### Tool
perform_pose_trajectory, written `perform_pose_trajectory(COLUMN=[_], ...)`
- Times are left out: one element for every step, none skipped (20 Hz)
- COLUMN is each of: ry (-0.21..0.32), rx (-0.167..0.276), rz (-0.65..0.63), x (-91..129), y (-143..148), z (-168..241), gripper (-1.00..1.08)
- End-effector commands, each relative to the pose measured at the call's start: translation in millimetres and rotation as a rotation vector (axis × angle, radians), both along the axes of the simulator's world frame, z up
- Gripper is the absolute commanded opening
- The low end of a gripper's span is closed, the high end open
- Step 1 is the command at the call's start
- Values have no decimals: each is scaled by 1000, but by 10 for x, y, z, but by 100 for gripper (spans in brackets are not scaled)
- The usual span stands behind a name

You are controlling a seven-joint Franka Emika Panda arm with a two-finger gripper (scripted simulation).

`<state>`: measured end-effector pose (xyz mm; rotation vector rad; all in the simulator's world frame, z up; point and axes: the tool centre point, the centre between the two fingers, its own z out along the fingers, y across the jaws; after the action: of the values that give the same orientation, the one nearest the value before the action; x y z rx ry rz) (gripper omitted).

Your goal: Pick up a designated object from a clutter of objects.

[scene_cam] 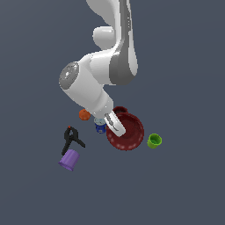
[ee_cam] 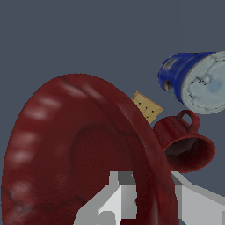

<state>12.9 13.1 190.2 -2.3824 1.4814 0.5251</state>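
The large dark red bowl [scene_cam: 128,133] sits tilted in the middle of the clutter, and it fills much of the wrist view [ee_cam: 66,154]. My gripper [scene_cam: 115,125] is at the bowl's edge on the exterior view's left. In the wrist view my gripper [ee_cam: 151,206] straddles the bowl's rim, with one finger [ee_cam: 115,200] inside and the other outside, shut on it. The red mug [scene_cam: 119,109] lies just behind the bowl; it also shows in the wrist view [ee_cam: 184,147].
A blue can [scene_cam: 100,128] lies beside my gripper and shows on its side in the wrist view [ee_cam: 193,81]. A tan cracker [ee_cam: 147,107] peeks over the bowl's rim. An orange ball [scene_cam: 84,114], a black clamp [scene_cam: 71,138], a purple cup [scene_cam: 69,159] and a green cup [scene_cam: 154,140] lie around.
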Motion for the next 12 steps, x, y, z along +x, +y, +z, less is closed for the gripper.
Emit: perform_pose_trajectory(ry=[-2, -2, -2, -2, -2, -2, -2, -2, -2, -2, -1, -1], rx=[1, 1, 1, 1, 1, 1, 1, 1, 1, 1, 0, 0], rz=[-1, -1, -1, -1, -1, -1, -2, -2, -2, -2, -2, -2], x=[-112, -157, -202, -245, -289, -333, -376, -420, -463, -506, -547, -589], y=[-204, -283, -362, -443, -523, -602, -683, -762, -841, -921, -1001, -1080], z=[238, 327, 417, 505, 595, 685, 773, 862, 951, 1040, 1128, 1217], gripper=[-100, -100, -100, -100, -100, -100, -100, -100, -100, -100, -100, -100])
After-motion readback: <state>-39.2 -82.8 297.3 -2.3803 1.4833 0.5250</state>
